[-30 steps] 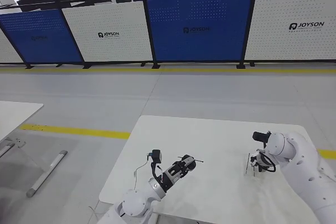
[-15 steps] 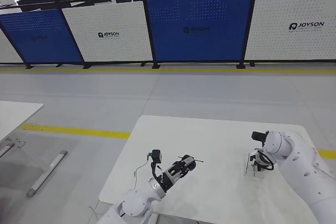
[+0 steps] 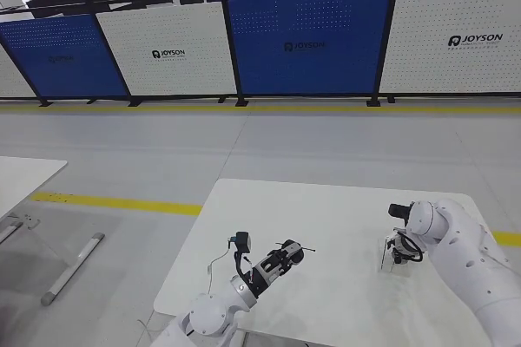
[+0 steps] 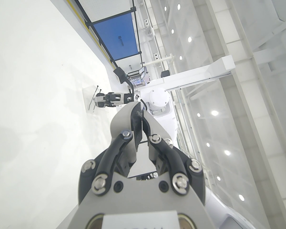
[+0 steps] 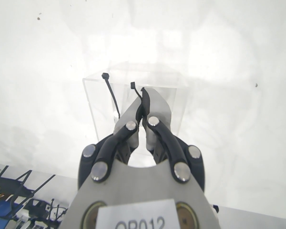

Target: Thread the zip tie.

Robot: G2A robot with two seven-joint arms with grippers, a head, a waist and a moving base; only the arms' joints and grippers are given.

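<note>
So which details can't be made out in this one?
Right wrist view: the held zip tie runs in between the fingers of the right tool, which hide its tail.
Left tool: the black strand it pinches is a hairline in the top view, and its pads cover it in the left wrist view; which end, unclear.
Top view: the clear holder is too small, and partly under the right tool, to count its ties.

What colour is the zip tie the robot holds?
Black; the right wrist view shows the zip tie best.
</note>
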